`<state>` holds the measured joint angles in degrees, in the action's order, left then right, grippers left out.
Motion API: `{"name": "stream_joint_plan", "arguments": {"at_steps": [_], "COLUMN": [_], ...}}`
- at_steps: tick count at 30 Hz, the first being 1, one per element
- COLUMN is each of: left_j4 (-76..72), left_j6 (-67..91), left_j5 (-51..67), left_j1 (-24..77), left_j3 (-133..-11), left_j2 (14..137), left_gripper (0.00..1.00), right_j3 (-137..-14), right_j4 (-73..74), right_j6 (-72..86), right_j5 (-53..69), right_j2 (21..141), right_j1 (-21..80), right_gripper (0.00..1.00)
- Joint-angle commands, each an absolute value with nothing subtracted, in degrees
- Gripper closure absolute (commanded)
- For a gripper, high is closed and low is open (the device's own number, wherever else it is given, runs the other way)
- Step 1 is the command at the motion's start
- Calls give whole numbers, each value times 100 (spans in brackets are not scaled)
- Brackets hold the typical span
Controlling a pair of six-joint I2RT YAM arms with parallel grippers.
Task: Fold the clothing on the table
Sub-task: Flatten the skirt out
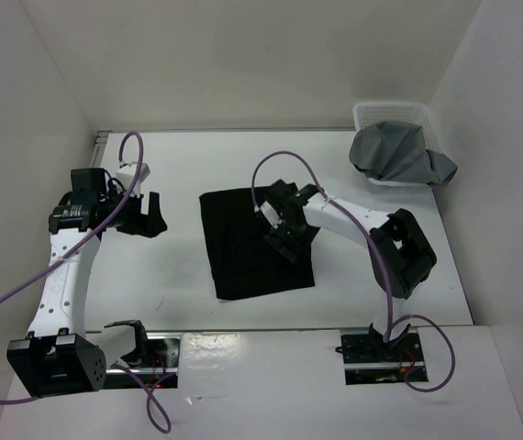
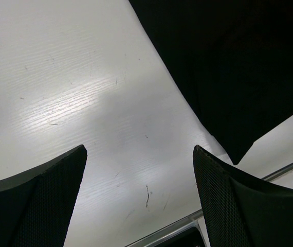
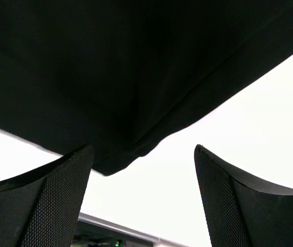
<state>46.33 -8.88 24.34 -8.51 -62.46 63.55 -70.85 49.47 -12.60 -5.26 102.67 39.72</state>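
1. Two grippers are showing jaws spread wide, and neither is gripping anything.
2. Your left gripper is hovering over the bare table, to the left of the clothing and apart from it.
3. In the left wrist view, that gripper is showing white table between its fingers. The clothing is lying ahead and to the right, with one corner pointing towards the metal rail.
4. Your right gripper is hanging over the right-hand part of the clothing. I cannot tell from above whether it is touching the fabric.
5. In the right wrist view, the right gripper is framing a low corner of the clothing. Layered edges are showing there. The fingers are sitting either side of it and are not pinching it, and white table is lying to the right.
6. The clothing is lying flat near the middle of the table as a rough black rectangle, turned slightly askew.
7. A white basket is sitting at the far right corner, with a grey cloth spilling over its rim, well apart from both grippers.
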Motion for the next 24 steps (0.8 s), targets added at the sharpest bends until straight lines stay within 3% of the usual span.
{"name": "stream_joint_plan", "arguments": {"at_steps": [1, 4, 10, 11, 16, 24], "left_j4": [4614, 4483, 4219, 4219, 3394, 2628], "left_j6": [-1011, -1011, -905, -810, -204, 431], "left_j5": [2593, 2593, 3084, 3268, 3542, 4236], "left_j1": [-888, -835, -782, -782, -782, -502], "left_j3": [-6293, -6354, -6775, -6863, -7119, -7523], "left_j2": [6337, 6459, 7381, 7644, 8400, 10377], "left_gripper": [10, 13, 23, 30, 42, 45], "right_j3": [-8233, -8858, -9272, -9342, -8878, -8612], "right_j4": [5299, 5361, 5080, 5080, 4923, 4430], "right_j6": [-1468, -1547, -1485, -1433, -1372, -1134], "right_j5": [393, 1168, 1161, 1160, 758, 466], "right_j2": [9791, 9721, 9791, 9739, 9256, 9368], "right_j1": [3578, 3069, 2487, 2487, 2487, 2171], "right_gripper": [17, 19, 27, 29, 32, 32]}}
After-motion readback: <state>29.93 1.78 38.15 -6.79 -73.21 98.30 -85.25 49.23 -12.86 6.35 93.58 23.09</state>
